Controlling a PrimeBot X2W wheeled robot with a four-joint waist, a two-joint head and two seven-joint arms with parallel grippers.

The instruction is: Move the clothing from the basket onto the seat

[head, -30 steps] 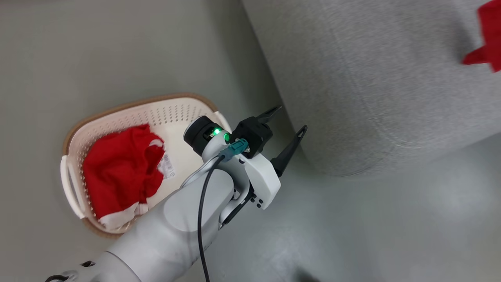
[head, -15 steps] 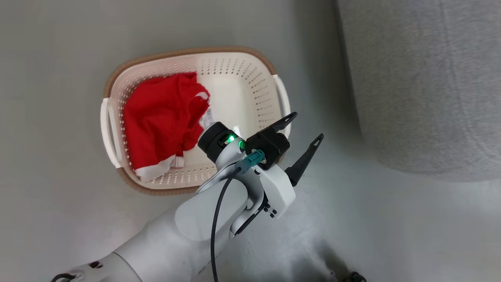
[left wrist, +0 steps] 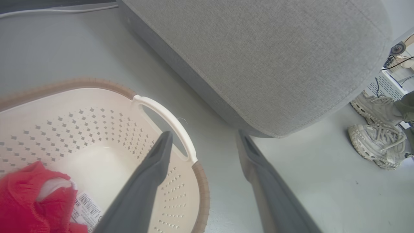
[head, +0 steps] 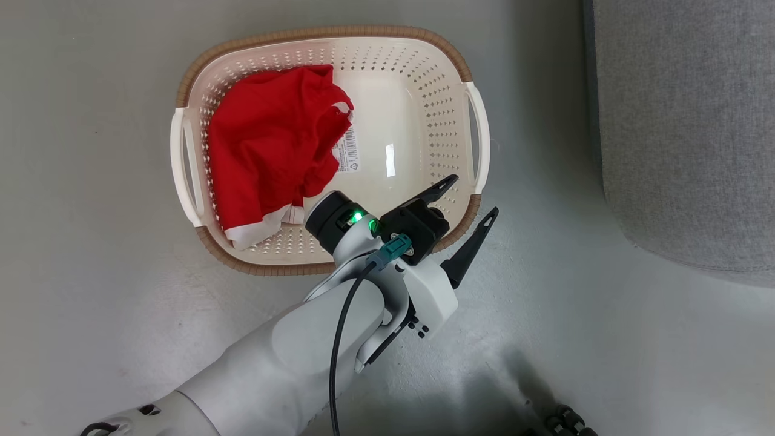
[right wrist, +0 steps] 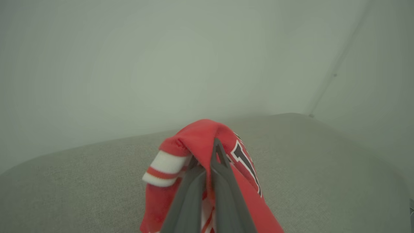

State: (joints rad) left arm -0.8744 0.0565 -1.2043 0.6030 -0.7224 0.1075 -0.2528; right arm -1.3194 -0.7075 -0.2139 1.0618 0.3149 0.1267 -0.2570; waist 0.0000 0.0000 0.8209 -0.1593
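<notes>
While the seat (head: 684, 121) lies just beside it on the floor, the basket (head: 327, 31) is not yet emptied: one red garment (head: 272, 139) is bunched in its left half. A second garment (right wrist: 200, 132) is pinched in the closed right gripper (right wrist: 207, 161) above the seat cushion, judged not yet laid down. The left gripper (head: 474, 195) is held spread and empty over the basket's near rim.

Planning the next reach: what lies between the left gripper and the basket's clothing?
Head view: between left gripper and clothing, bare basket bottom with a label sticker.
</notes>
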